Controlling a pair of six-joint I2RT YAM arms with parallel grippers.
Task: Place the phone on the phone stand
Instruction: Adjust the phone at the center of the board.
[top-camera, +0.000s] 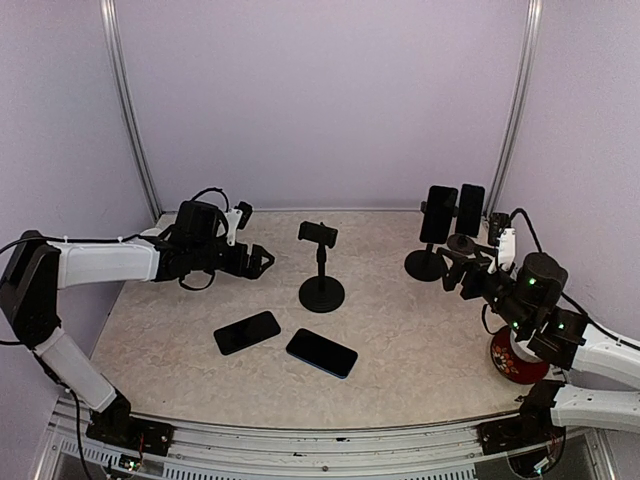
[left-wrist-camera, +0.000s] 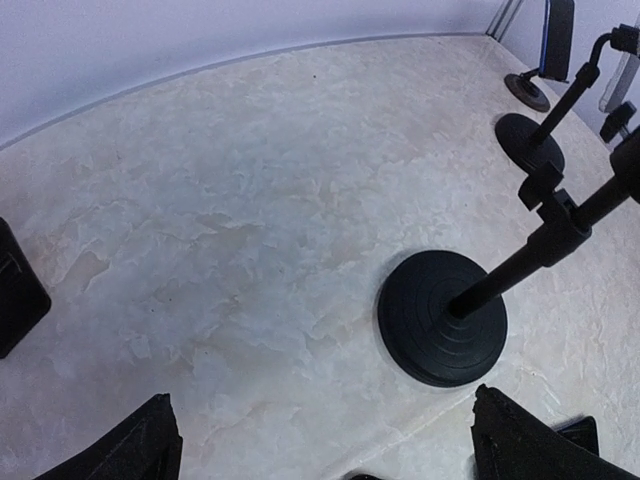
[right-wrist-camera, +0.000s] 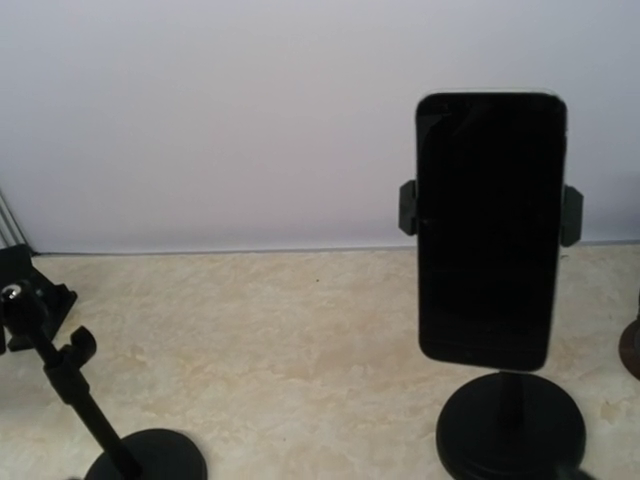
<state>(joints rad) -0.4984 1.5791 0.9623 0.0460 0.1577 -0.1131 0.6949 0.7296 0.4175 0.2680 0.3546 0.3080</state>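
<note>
Two dark phones lie flat on the table near the front, one (top-camera: 246, 332) to the left and one (top-camera: 321, 352) to the right. Behind them stands the empty black phone stand (top-camera: 321, 264), upright on its round base (left-wrist-camera: 443, 318). My left gripper (top-camera: 258, 262) hovers left of the stand, open, with nothing between its fingers (left-wrist-camera: 135, 450). My right gripper (top-camera: 455, 268) is at the right, open and empty, facing a phone clamped upright on another stand (right-wrist-camera: 490, 230). Its own fingers do not show in the right wrist view.
Two stands with phones on them (top-camera: 438, 214) (top-camera: 470, 208) stand at the back right, close to my right gripper. A red round dish (top-camera: 515, 362) lies under the right arm. Walls close in the back and both sides.
</note>
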